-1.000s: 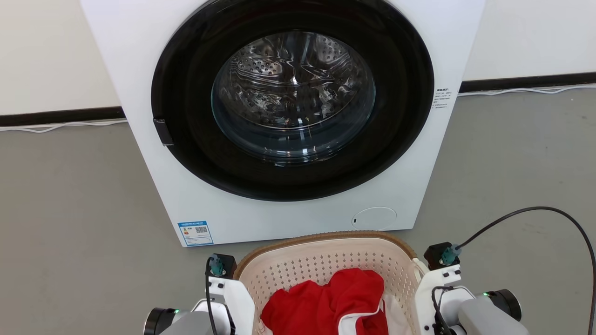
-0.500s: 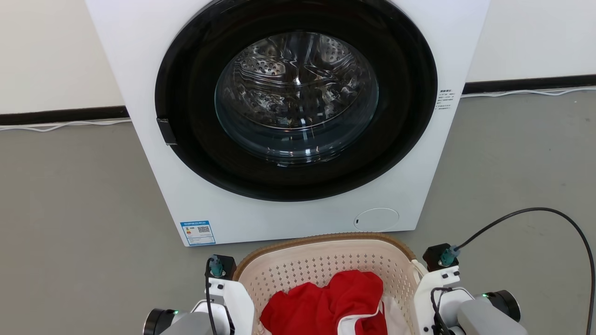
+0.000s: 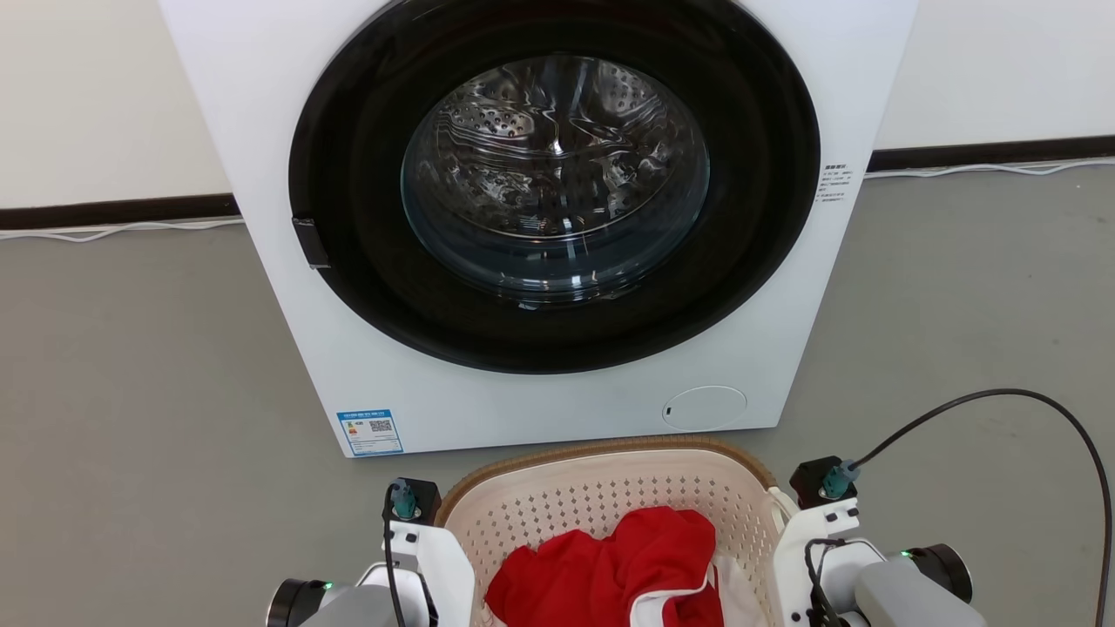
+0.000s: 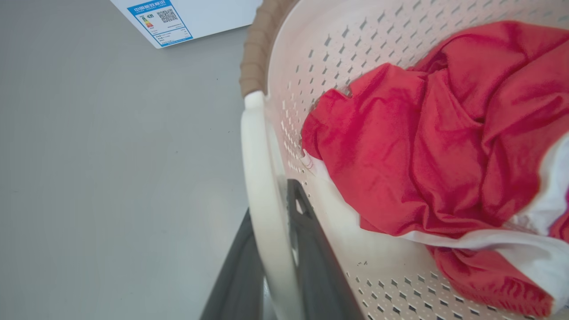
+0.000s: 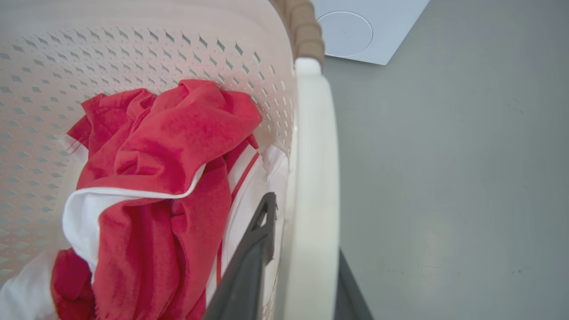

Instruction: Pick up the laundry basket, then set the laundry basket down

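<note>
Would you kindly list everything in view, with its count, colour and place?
Washer: one, white, black door ring, ahead on the floor.
Label: one, blue, washer's lower left corner.
Basket: one, cream, brown rim, before the washer.
Cloth: one heap, red and white, in the basket.
White cable: along the wall foot.
Floor: grey.
Black cable: one, from the right wrist.
Left jaws: dark fingers clamp the basket's left handle.
Right jaws: dark fingers clamp its right handle.
</note>
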{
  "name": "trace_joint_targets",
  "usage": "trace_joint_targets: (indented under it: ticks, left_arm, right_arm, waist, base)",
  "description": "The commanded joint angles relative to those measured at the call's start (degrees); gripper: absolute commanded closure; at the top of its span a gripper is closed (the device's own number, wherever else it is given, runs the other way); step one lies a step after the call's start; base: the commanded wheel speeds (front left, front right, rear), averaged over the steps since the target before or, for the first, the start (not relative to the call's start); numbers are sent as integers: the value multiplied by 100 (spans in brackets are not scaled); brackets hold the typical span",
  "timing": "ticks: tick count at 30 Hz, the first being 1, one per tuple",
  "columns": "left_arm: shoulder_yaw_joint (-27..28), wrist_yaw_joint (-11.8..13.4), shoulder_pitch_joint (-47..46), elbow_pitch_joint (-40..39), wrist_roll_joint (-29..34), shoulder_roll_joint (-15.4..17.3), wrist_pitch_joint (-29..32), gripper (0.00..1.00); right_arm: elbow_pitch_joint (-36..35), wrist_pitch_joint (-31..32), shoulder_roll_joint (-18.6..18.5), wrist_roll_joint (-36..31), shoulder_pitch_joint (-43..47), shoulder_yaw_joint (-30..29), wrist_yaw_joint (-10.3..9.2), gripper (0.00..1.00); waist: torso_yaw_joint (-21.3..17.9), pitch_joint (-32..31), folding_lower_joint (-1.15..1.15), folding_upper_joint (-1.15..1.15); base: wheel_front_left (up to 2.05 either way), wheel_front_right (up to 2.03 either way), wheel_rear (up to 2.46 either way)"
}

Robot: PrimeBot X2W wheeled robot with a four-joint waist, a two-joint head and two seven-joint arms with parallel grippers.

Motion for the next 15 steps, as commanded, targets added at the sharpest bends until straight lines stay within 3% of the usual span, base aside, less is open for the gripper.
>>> trace_joint_targets:
  ticks: [1, 15]
  left_arm:
    - [11, -9, -229, -51, 2, 45, -91, 100]
    - [-15, -30, -317, 14, -42, 45, -147, 100]
  right_arm:
    - [-180, -25, 146, 1, -112, 178, 103, 100]
    - [-211, -113, 146, 123, -174, 264, 103, 100]
  waist:
    - [1, 7, 0, 0]
    - [-24, 136, 0, 0]
  base:
    - [0, 0, 0]
    - [0, 0, 0]
